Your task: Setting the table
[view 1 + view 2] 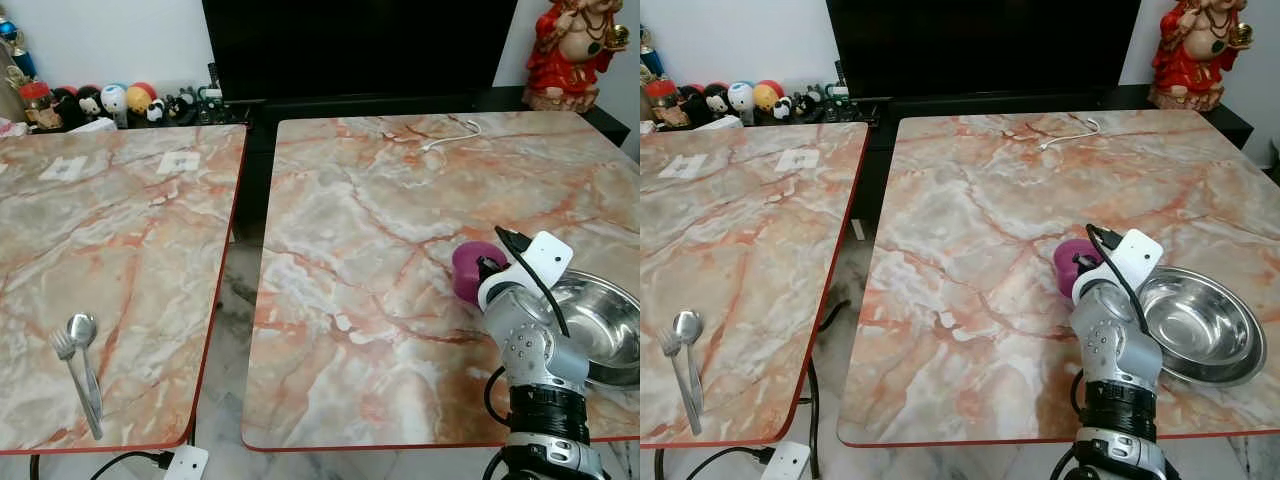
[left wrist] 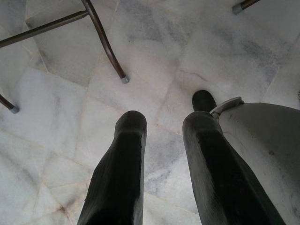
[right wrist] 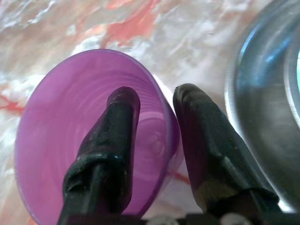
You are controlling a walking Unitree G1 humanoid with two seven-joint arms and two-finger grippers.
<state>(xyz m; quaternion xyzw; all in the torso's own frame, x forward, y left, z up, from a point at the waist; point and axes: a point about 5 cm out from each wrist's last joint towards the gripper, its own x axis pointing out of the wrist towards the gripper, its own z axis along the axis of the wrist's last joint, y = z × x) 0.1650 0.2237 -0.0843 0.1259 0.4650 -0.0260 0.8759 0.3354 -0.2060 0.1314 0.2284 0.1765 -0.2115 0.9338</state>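
A purple cup [image 3: 93, 136] is being straddled at its rim by the open right gripper [image 3: 154, 101], one finger inside and one outside, on the right table [image 1: 400, 200] just beside a steel bowl [image 1: 1200, 325]. The left gripper [image 2: 161, 122] is being held over the floor [image 2: 61, 117], fingers apart. A fork [image 1: 75, 375] and spoon [image 1: 84, 340] are lying together on the left table [image 1: 130, 230].

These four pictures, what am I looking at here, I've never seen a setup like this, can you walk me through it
A humanoid robot is setting a table. The two wide pictures come from cameras in its head, looking down at two marble tables. The close-ups come from cameras on its wrists. The right gripper is open around the wall of a purple cup, one finger inside and one outside, beside a steel bowl. A fork and spoon lie on the left table. The left gripper hangs open above the floor.
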